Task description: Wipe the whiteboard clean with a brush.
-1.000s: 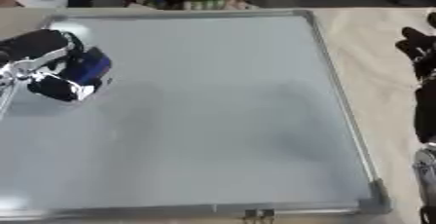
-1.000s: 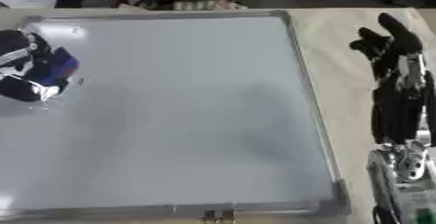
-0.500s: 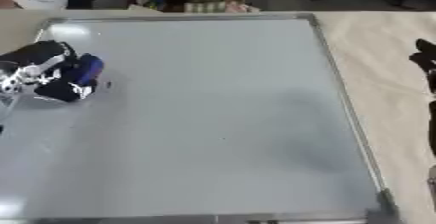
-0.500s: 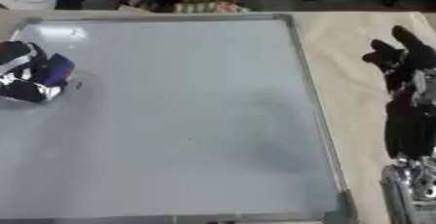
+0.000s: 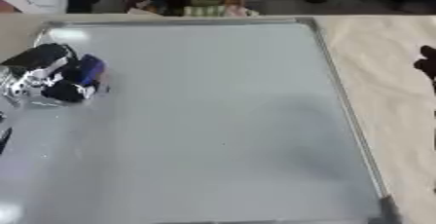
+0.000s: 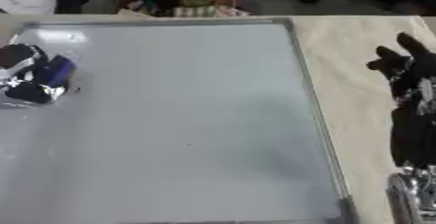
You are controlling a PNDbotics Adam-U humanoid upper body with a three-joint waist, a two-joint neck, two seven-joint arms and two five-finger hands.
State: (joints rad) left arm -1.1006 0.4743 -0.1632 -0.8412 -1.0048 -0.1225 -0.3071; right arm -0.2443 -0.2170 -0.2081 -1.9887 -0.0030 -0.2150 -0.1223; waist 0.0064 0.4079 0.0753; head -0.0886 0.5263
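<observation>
Beige cloth covers the desk [image 5: 374, 67] under a large rectangular whiteboard [image 5: 213, 121], smooth, pale grey, metal-framed. At the whiteboard's upper left edge, the left hand [image 5: 38, 74] has its fingers curled round a blue brush [image 5: 83, 69] resting on the surface. Right of the whiteboard, the black right hand [image 6: 408, 72] rests with relaxed, empty fingers.

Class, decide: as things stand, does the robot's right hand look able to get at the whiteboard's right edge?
Probably yes. The right hand hovers open beside the whiteboard, and only bare table lies between them.
</observation>
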